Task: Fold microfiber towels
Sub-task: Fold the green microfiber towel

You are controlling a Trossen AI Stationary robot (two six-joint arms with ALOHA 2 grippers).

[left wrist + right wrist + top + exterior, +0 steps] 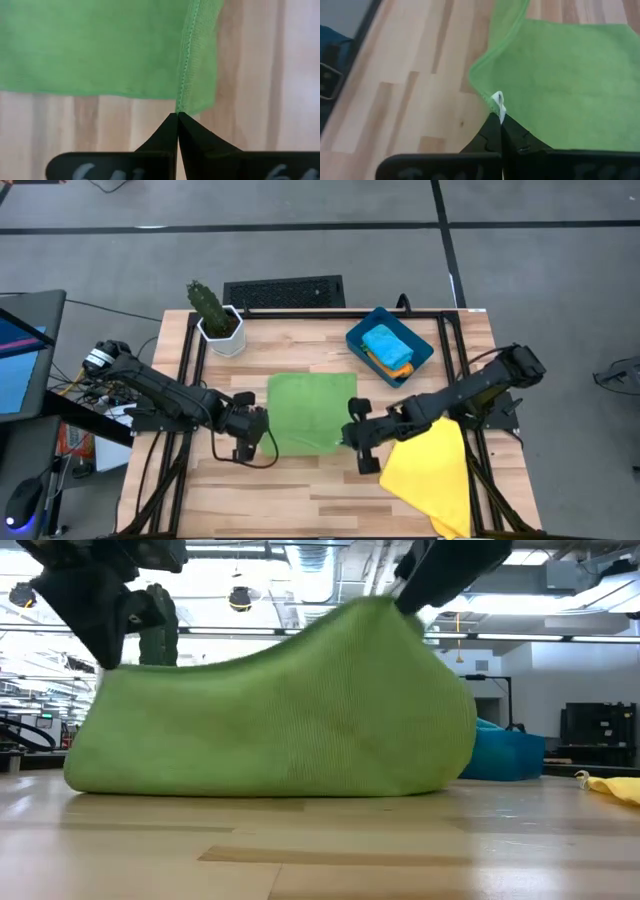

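Green towel: the green towel (pixel 308 412) lies mid-counter, between the two arms, its near edge lifted at both near corners; in the low view (pixel 280 715) it rises in a hump, higher on the right arm's side.
Left end effector: the left end effector (pixel 252 432) sits at the towel's near left corner, fingers pressed together on the stitched hem (the left wrist view (pixel 177 117) shows the hem running straight into the fingertips).
Right end effector: the right end effector (pixel 352 436) is at the towel's near right corner, fingers closed on the corner, where a small white tag (pixel 498 102) sticks out just above the fingertips (pixel 500 120).
Yellow towel: the yellow towel (pixel 432 472) lies rumpled on the near right of the counter, partly under the right arm, one corner hanging past the near edge.
Bin: the dark teal bin (pixel 390 345) stands at the far right, holding a light blue towel (pixel 386 346) on top of an orange towel (pixel 398 369) (only an orange edge shows).
Cactus: a potted cactus (pixel 212 315) in a white pot stands at the far left.
Counter: the wooden counter (pixel 300 480) is bare plank along the near middle.
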